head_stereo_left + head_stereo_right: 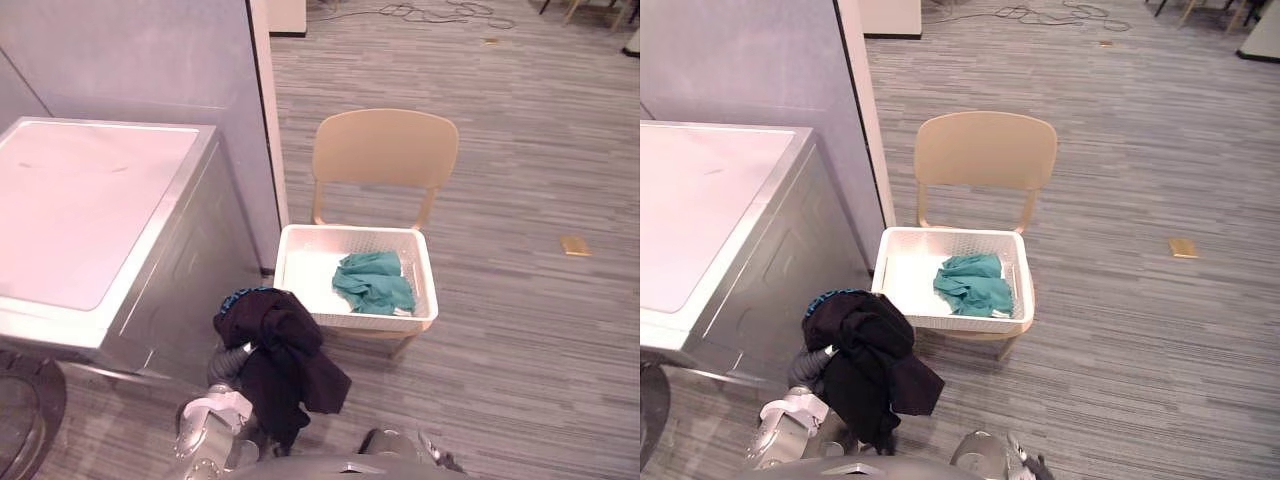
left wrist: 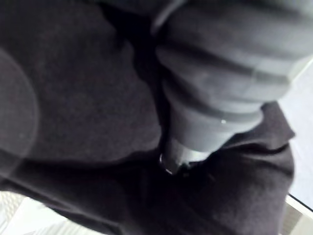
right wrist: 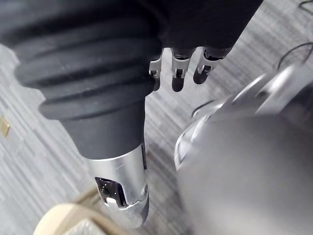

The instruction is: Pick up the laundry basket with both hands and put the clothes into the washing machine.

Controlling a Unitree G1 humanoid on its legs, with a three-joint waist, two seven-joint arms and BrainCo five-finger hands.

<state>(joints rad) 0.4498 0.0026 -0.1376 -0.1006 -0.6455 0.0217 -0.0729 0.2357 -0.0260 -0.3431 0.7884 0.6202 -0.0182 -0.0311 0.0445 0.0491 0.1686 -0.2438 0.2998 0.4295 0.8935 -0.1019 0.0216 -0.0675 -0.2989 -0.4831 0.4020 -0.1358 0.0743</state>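
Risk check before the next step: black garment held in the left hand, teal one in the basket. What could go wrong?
1. The black garment hangs gripped in the left hand; it may slide to the floor if the grip loosens.
2. The laundry basket with the teal garment sits on a chair; reaching in with cloth dangling could snag it or nudge it off.

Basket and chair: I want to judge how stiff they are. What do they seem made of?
Basket: probably white plastic, matte; its walls are a grid of small moulded holes. Chair: likely moulded beige plastic, smooth and matte; the back looks like one seamless curved piece.
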